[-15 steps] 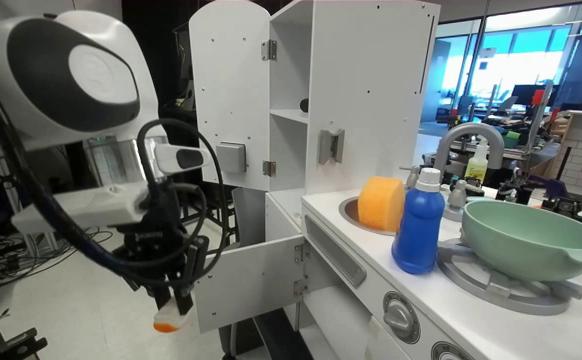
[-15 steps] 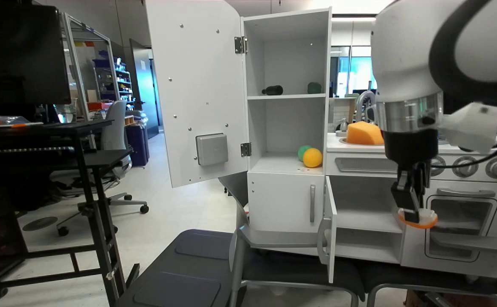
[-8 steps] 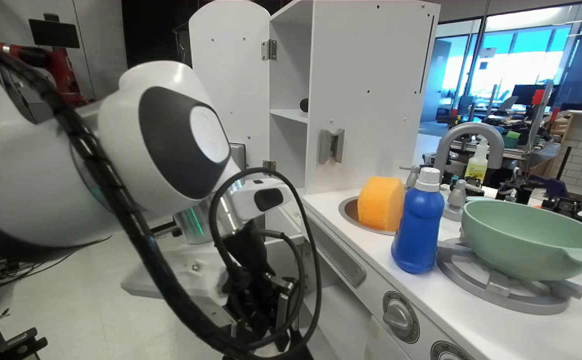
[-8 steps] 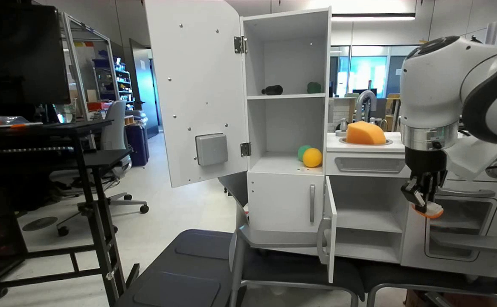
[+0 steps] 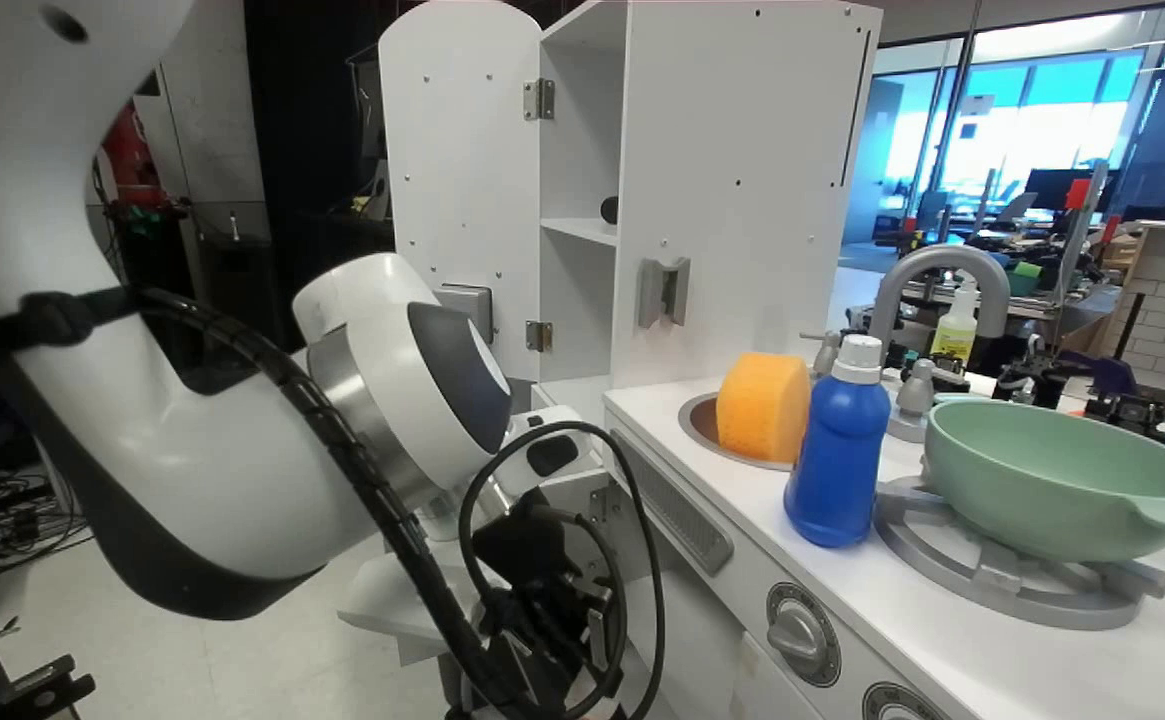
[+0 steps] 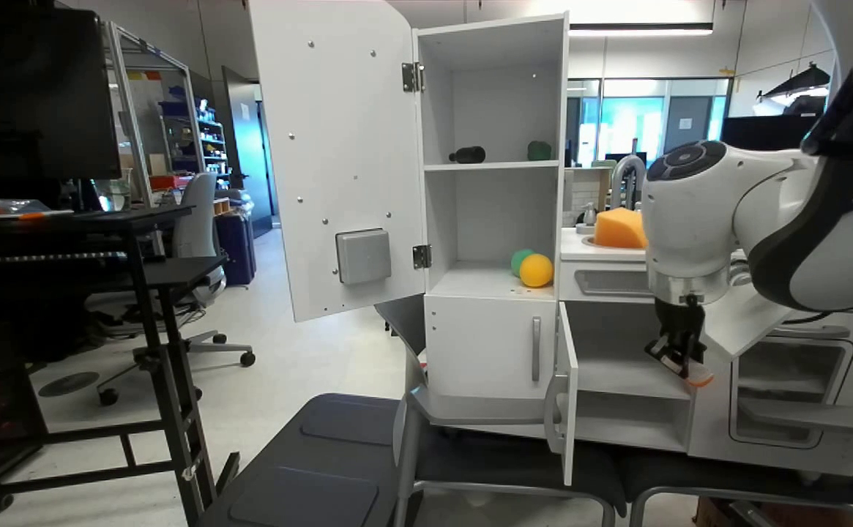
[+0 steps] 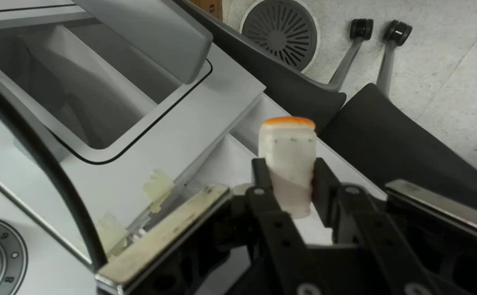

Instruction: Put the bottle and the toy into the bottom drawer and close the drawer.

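Observation:
My gripper [image 7: 290, 180] is shut on a white toy [image 7: 288, 145] with an orange end, which sticks out past the fingertips. In an exterior view the gripper [image 6: 682, 368] and toy [image 6: 701, 375] hang in front of the right part of the open lower cabinet, close to the oven. The blue bottle [image 5: 837, 455] with a white cap stands upright on the counter, untouched; the arm is left of it. No separate bottom drawer can be made out; the low compartment [image 6: 627, 424] of the cabinet stands open, its hinged door [image 6: 569, 391] swung outward.
Dark chairs [image 7: 406, 151] and a grey armrest [image 6: 814, 413] stand close in front of the kitchen. On the counter are an orange block [image 5: 762, 408] in the sink and a green bowl [image 5: 1062, 490]. Two balls [image 6: 536, 269] lie in the tall cupboard.
The arm has swung toward the kitchen; the gripper now hangs closer to the open lower cabinet with the toy still gripped. The bottle and cabinet door have not moved.

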Robot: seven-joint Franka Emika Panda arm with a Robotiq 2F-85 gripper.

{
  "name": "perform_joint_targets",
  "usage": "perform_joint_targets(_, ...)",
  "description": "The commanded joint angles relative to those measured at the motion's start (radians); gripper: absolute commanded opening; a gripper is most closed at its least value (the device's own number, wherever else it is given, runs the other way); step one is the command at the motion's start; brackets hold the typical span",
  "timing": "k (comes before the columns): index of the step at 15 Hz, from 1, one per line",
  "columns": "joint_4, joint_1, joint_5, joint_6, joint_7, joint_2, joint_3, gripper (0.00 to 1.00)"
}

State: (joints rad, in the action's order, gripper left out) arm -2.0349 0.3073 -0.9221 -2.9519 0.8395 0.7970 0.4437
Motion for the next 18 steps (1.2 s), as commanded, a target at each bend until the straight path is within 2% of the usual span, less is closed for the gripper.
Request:
perform_joint_targets(1,0.113,0.105,-0.041,-0.071,0.17,0.148,0.104,0.07)
perform_joint_targets(8,0.286,0.216,-0.009,-0.161,0.373,0.391,0.24,0.07)
perform_joint_targets(13,0.442,0.211,0.003,-0.154,0.443,0.55,0.29,0.07)
perform_joint_targets(18,0.562,0.193,0.001,-0.144,0.464,0.64,0.348,0.07)
